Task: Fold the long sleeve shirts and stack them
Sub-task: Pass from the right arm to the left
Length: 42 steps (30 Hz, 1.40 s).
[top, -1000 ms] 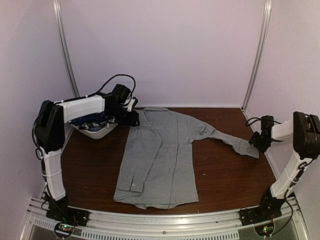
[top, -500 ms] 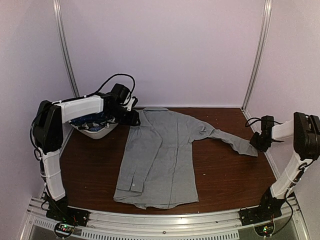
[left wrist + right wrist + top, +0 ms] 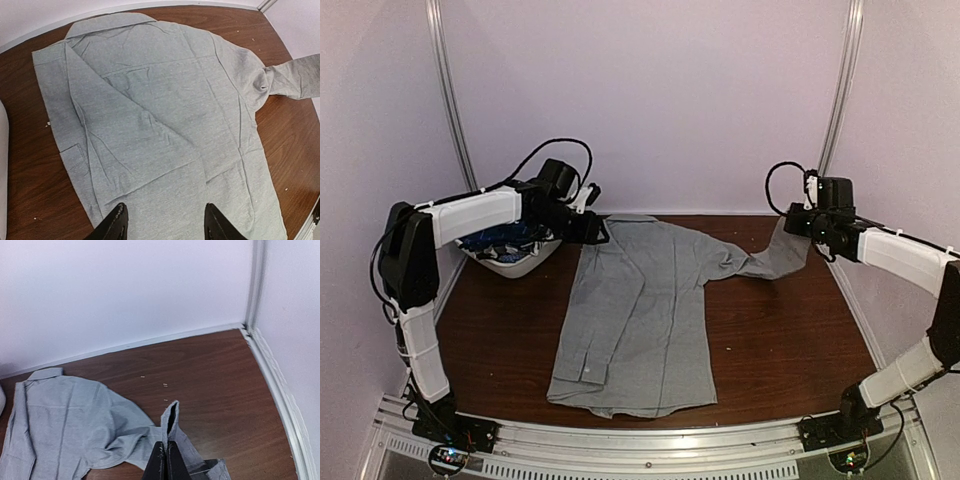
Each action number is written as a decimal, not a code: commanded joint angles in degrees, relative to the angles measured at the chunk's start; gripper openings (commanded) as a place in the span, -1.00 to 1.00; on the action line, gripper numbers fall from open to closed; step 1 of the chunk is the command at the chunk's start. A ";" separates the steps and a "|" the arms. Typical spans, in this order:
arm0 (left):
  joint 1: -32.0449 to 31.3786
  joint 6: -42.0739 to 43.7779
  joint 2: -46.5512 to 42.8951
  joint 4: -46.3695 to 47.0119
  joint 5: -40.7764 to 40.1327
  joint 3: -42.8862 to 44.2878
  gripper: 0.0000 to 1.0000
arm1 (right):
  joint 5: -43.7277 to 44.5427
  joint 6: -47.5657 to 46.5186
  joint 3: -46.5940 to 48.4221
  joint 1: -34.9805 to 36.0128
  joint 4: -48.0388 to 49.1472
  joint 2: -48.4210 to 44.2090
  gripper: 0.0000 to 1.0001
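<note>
Right tool (image 3: pixel 166 455) clamped on the sleeve end of the plain grey button-front cloth shirt (image 3: pixel 640 310), sleeve raised off the dark brown wooden counter (image 3: pixel 780 340). Left tool (image 3: pixel 165 217) spread, empty, near the collar; shirt body flat.

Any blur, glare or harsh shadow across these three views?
Top external: soft, even light, slightly grainy, no glare on the table. Left wrist: grey shirt sharp, creases legible. Right wrist: wall washed pale, right pincer a dark near silhouette.
</note>
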 commanded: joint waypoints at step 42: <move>-14.40 24.18 8.08 15.35 35.61 13.91 0.01 | -17.00 -15.26 7.58 34.52 -3.51 0.59 -1.00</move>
